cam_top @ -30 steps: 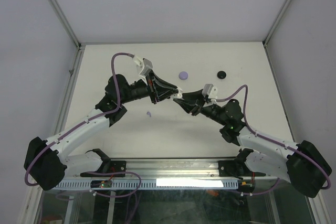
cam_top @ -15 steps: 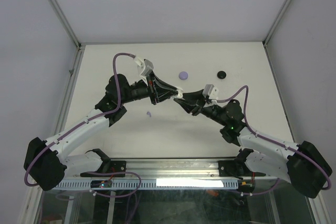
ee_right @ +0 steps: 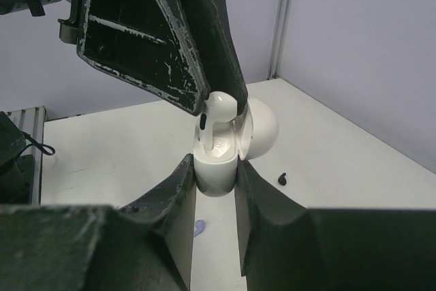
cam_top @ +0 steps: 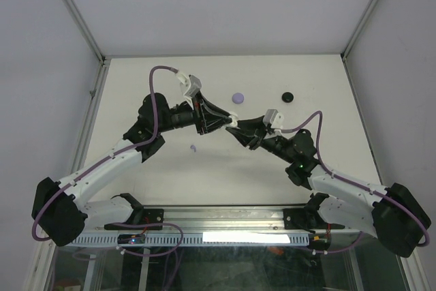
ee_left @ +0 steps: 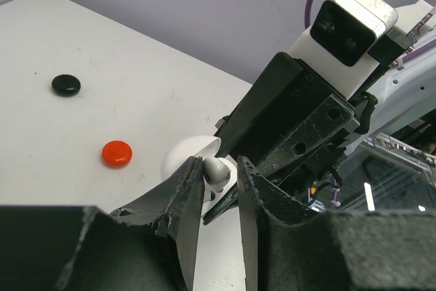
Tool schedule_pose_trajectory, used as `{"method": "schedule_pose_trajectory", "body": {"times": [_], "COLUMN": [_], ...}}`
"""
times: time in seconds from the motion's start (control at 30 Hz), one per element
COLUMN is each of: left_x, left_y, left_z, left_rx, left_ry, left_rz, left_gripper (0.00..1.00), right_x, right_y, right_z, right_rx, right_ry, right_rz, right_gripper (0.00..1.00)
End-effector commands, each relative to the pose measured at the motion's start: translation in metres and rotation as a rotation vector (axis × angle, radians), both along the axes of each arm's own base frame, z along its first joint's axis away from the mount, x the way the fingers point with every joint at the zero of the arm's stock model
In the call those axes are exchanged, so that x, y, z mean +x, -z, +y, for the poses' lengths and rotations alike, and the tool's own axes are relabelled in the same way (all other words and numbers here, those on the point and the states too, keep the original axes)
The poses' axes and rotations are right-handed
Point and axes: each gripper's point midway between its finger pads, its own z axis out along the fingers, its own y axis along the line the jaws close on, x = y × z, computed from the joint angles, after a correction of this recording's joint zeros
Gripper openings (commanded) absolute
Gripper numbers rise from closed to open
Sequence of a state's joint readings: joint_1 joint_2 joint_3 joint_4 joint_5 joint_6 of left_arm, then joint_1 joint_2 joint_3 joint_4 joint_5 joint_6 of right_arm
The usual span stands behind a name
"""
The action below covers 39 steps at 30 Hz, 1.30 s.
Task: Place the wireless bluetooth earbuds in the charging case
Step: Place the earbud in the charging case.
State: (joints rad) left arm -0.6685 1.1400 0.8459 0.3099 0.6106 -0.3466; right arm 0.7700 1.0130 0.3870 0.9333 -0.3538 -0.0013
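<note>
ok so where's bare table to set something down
Bare: the white table's far left corner; the near strip between the small lilac earbud and the arm bases; the right side past the black round case. Crowded: the centre, where the left gripper has let go of a white earbud at the white charging case in the right gripper, near the lilac round case.

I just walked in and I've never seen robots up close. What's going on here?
Two arms meet above the table. The right gripper holds a white charging case with its lid open. The left gripper has opened around a white earbud, which appears to have its stem partly down in the case; it is not yet fully seated. A small lilac earbud lies loose on the table.
</note>
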Motion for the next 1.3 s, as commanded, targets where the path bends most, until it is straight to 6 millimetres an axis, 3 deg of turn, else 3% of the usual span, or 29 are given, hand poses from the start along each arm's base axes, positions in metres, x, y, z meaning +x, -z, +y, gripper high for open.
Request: {"method": "schedule_pose_trajectory", "body": {"times": [0.0, 0.63, 1.07, 1.27], "left_x": [0.001, -0.002, -0.004, -0.004], "left_y": [-0.011, -0.012, -0.005, -0.031], "left_z": [-0.005, -0.005, -0.006, -0.001], "left_rx": [0.014, 0.052, 0.083, 0.034], "left_ry": [0.014, 0.04, 0.055, 0.018], "left_rz": [-0.037, -0.071, -0.043, -0.073], "left_gripper": [0.3, 0.35, 0.36, 0.39], "right_x": [-0.007, -0.006, -0.01, -0.006], "right_y": [-0.039, -0.022, -0.029, -0.024], "right_z": [-0.001, 0.015, 0.015, 0.015], "right_rx": [0.086, -0.012, 0.001, -0.002], "right_ry": [-0.022, -0.083, -0.096, -0.085], "right_rz": [-0.108, -0.072, -0.068, -0.05], "right_gripper": [0.04, 0.04, 0.04, 0.04]}}
